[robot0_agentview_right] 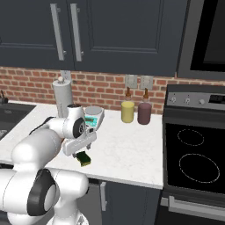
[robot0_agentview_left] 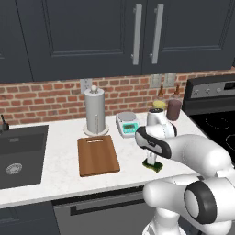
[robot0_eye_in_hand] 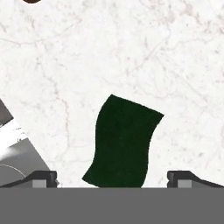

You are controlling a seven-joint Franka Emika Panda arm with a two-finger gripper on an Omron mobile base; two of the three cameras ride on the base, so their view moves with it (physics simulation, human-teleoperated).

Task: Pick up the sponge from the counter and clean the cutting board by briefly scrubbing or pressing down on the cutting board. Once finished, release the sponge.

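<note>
The dark green sponge point(robot0_agentview_left: 156, 167) lies flat on the white counter point(robot0_agentview_left: 55, 147), near its front edge and to the right of the brown wooden cutting board point(robot0_agentview_left: 97, 155). My gripper point(robot0_agentview_left: 151, 160) hangs straight down just above the sponge. In the hand view the sponge point(robot0_eye_in_hand: 122, 142) lies between the two spread fingertips point(robot0_eye_in_hand: 41, 178), and the gripper point(robot0_eye_in_hand: 114, 179) is open and holds nothing. From the right base view the sponge point(robot0_agentview_right: 84, 159) peeks out under the hand point(robot0_agentview_right: 80, 152), with its yellowish edge showing.
A paper towel roll point(robot0_agentview_left: 95, 110) and a kitchen scale point(robot0_agentview_left: 127, 124) stand behind the board. A yellow jar point(robot0_agentview_right: 128, 111) and a dark jar point(robot0_agentview_right: 144, 113) sit by the brick wall. The sink point(robot0_agentview_left: 18, 156) is at the left, the black stovetop point(robot0_agentview_right: 193, 158) at the right.
</note>
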